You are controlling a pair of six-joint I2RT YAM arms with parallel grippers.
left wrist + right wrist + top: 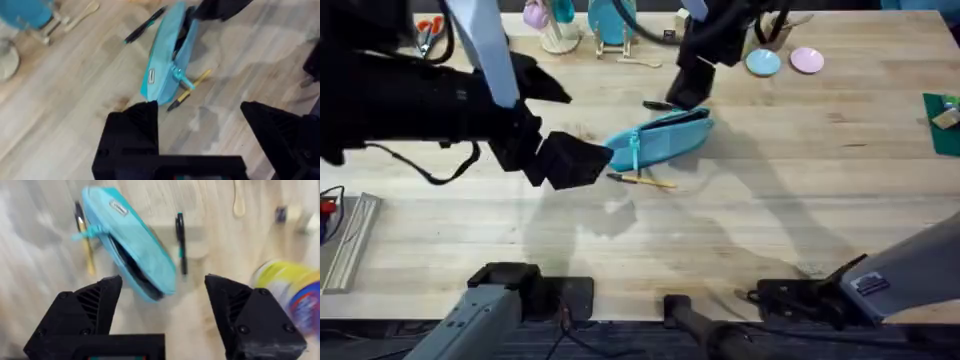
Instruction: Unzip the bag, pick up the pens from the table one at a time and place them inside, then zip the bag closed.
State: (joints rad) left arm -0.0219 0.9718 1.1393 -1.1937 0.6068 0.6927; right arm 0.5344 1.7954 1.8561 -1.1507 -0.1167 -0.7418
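Fingers of both grippers, left point(200, 135) and right point(162, 312), gape empty. Bag point(658, 137) lies mid-bench, unzipped; yellow pen point(642, 180) at its 6 o'clock, black pen point(662, 104) at 12. Grip one pen mid-shaft.

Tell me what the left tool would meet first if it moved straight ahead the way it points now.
Most likely the teal pencil pouch: it lies directly ahead of the open left tool, with the yellow pen beside it on the table. Depth is unclear, so the pen could come first.
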